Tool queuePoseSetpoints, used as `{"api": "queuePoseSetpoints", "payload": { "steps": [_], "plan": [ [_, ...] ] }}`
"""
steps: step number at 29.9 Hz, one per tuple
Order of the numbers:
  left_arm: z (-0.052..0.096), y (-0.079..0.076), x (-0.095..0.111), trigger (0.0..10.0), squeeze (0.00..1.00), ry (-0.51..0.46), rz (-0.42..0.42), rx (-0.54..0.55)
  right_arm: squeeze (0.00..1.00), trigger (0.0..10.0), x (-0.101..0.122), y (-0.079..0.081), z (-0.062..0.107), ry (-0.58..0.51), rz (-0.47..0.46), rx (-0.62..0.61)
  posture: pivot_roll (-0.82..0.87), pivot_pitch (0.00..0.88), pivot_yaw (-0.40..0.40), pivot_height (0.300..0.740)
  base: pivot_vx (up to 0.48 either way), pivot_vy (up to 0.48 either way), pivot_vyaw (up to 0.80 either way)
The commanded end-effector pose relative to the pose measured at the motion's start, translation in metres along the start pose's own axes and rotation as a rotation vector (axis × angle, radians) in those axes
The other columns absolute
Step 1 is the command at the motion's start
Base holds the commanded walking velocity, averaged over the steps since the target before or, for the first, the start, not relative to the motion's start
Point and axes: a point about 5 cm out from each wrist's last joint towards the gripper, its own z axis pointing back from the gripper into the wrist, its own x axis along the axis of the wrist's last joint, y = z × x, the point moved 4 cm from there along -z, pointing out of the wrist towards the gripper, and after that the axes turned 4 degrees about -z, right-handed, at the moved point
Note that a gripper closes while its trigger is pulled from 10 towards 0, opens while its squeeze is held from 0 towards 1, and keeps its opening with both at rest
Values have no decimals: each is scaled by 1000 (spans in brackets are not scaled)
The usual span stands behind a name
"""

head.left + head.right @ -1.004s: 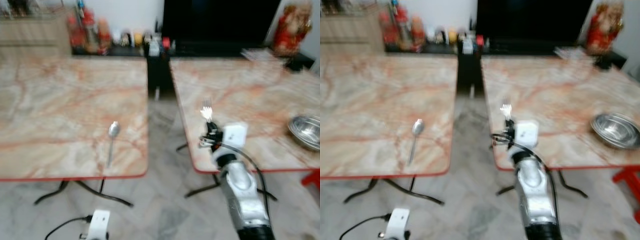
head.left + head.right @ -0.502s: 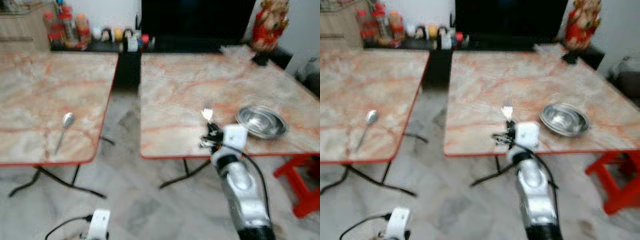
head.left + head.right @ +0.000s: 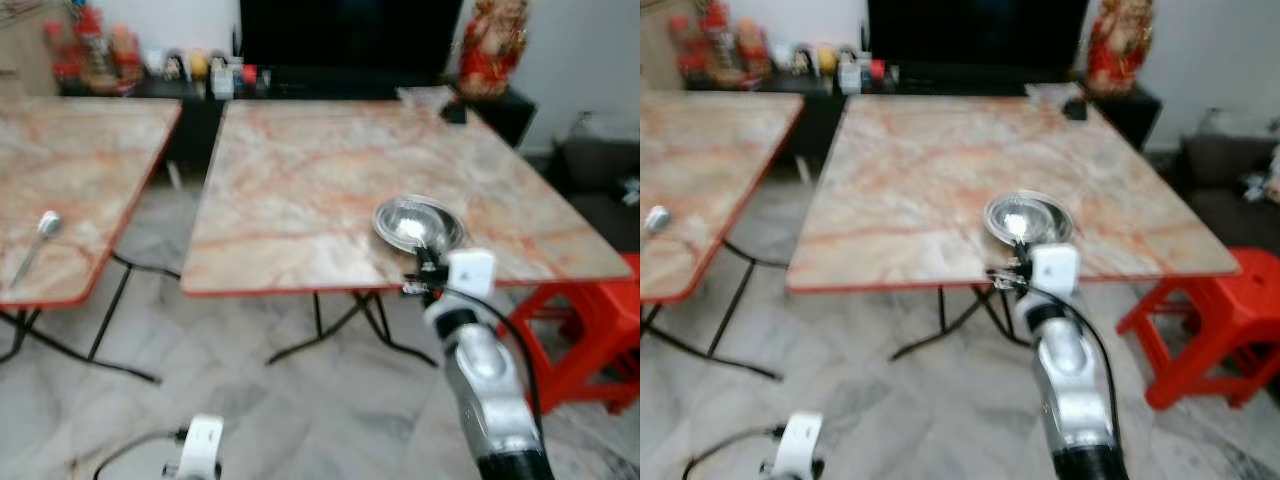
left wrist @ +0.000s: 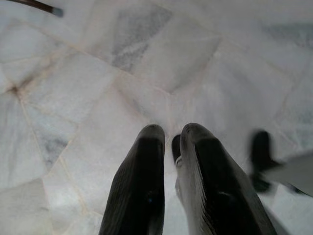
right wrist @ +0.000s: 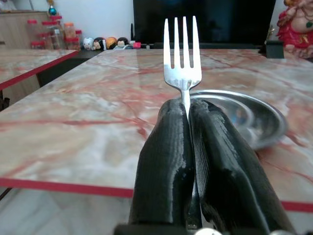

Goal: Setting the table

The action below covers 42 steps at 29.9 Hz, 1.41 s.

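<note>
the right end effector (image 5: 188, 117) is clamped tight on an upright fork (image 5: 182, 54) before the steel bowl (image 3: 419, 222) at the counter (image 3: 330, 190) edge, so a careless release could drop it to the floor.

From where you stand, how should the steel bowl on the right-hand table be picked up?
Grip the steel bowl by its thin rim, at the side nearest the table's red front edge, coming from above with one finger inside and one outside. It sits upright, shallow and wide. The right tool is shut on the fork, so that goes down first.
</note>
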Motion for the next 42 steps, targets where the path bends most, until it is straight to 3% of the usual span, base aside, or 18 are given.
{"api": "queuePoseSetpoints", "payload": {
  "steps": [1, 7, 42],
  "plan": [
    [0, -1, 5, 10000, 0, -21, 15, -5, 0, 10000, 4, -5, -1, -9, 10, -13, -38, 0, -8, 740, 0, 0, 0],
    [-1, 0, 5, 10000, 0, -19, 13, 5, 0, 10000, 5, -6, -1, -13, 3, -22, -38, 0, -9, 740, 0, 0, 0],
    [-1, 0, 4, 10000, 0, -12, 3, 7, 0, 10000, 5, -4, 0, -16, 18, -5, -43, 0, -10, 740, 289, 0, 0]
  ]
}}
